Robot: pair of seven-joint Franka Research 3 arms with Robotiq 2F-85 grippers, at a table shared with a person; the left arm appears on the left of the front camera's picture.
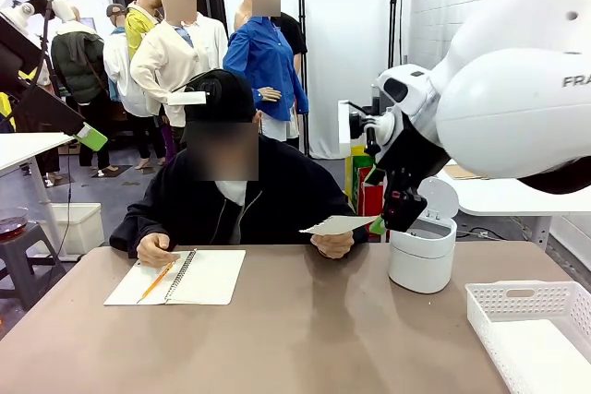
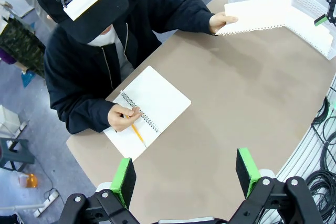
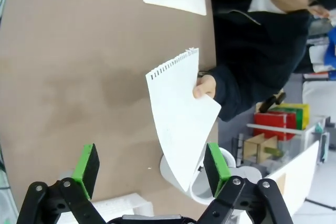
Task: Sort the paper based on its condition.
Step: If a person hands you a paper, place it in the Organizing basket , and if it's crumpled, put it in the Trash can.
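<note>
The paper (image 3: 181,129), held out flat above the tabletop just right of its middle by the person's hand (image 1: 333,244), points its long axis at the released right hand (image 3: 151,167), far nearer than the also released left hand (image 2: 185,174).

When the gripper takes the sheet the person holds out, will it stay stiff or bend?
The paper sheet will probably flop: it is thin and already curves while the hand holds one edge. It looks light, so it may flutter. Its ragged torn edge could tear further if the right gripper pulls.
</note>
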